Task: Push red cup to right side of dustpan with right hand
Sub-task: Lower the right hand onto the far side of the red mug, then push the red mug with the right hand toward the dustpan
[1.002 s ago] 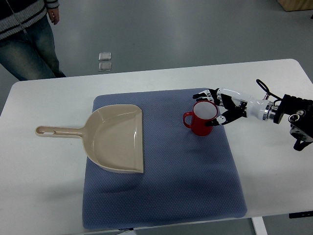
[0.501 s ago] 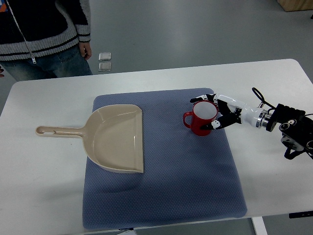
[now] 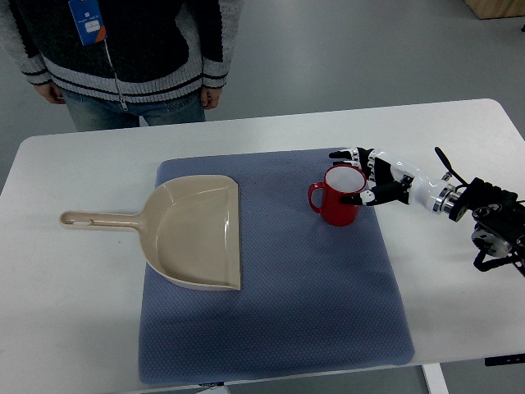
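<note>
A red cup (image 3: 338, 198) with a white inside stands upright on the blue mat (image 3: 271, 320), its handle pointing left. A beige dustpan (image 3: 193, 231) lies on the mat's left part, handle reaching left over the white table. The cup is to the right of the dustpan, a gap apart. My right hand (image 3: 361, 176) comes in from the right edge. Its fingers are spread around the cup's right side, one past the far rim and one at the near wall, touching it without a closed grasp. The left arm is out of view.
A person in a striped sweater (image 3: 131, 57) stands at the table's far edge, upper left. The white table (image 3: 66, 312) extends around the mat. Two small grey squares on the floor are hidden behind the person.
The person has stepped right, closer to the table's far edge. My right hand and the cup have stayed almost in place, shifting slightly right.
</note>
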Controlling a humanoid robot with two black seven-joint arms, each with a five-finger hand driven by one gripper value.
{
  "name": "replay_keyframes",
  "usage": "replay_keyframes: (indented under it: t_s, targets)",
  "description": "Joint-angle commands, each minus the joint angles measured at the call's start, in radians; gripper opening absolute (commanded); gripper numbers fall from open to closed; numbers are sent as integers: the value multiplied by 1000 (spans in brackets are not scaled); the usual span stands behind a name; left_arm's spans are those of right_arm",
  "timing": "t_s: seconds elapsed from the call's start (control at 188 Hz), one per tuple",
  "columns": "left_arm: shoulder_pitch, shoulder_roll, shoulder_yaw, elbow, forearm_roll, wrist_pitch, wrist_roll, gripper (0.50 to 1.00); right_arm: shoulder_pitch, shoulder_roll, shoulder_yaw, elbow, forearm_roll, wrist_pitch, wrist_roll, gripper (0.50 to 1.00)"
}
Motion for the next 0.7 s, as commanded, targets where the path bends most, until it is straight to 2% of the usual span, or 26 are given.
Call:
replay_keyframes:
  t_s: [0.0,0.208,0.693]
  targets:
    - [1,0,0,2,0,0,0,1000,-5,9,0,2,5,7,1,934]
    - [1,0,0,2,0,0,0,1000,-19,29,0,5,5,21,1,934]
    - [1,0,0,0,0,0,0,1000,-48,81,3,5,7,-6,3,932]
